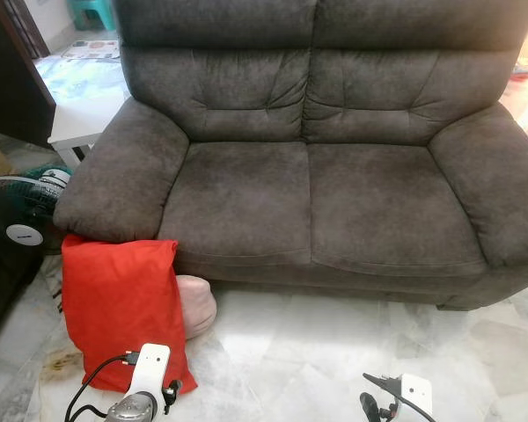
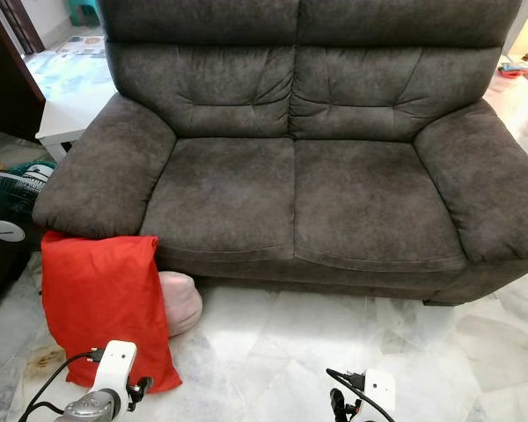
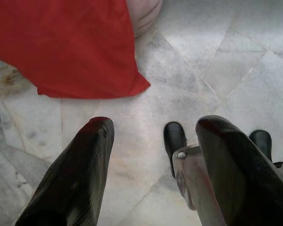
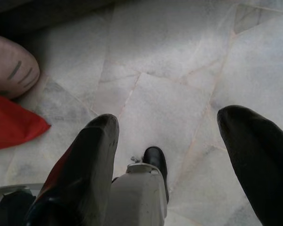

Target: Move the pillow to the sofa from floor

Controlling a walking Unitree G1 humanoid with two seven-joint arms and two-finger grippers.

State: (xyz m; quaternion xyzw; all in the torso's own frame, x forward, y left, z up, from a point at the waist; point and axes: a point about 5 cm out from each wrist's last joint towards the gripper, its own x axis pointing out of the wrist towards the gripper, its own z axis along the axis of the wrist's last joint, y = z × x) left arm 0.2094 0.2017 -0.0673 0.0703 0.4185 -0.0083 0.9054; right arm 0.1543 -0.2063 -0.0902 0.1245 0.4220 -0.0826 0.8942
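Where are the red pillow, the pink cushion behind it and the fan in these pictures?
red pillow [image 1: 119, 303], left eye view, middle of its front face.
pink cushion [image 1: 196, 305], left eye view, its rounded visible side.
fan [image 1: 22, 215], left eye view, its round grille.

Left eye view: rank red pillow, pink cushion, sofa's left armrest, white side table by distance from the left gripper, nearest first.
From the left gripper, low on the robot's left:
1. red pillow, on the floor, leaning on the sofa front, just ahead.
2. pink cushion, behind the pillow's right edge.
3. sofa's left armrest, above the pillow.
4. white side table, beyond the armrest, far left.
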